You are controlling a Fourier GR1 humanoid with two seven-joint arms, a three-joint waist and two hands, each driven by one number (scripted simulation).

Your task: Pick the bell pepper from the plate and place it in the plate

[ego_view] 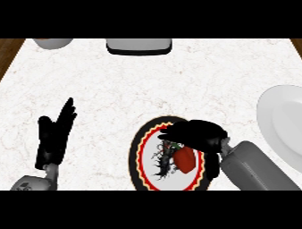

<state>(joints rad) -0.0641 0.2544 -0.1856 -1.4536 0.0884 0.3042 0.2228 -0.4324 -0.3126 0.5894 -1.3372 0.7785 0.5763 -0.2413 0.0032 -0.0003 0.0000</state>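
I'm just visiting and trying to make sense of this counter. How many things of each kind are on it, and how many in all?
Plates: 2, the patterned plate and the white plate
Bell peppers: 1, the red bell pepper on the patterned plate
Cut-off items at the far edge: 2, a grey round thing and a grey-and-black thing
Total: 5
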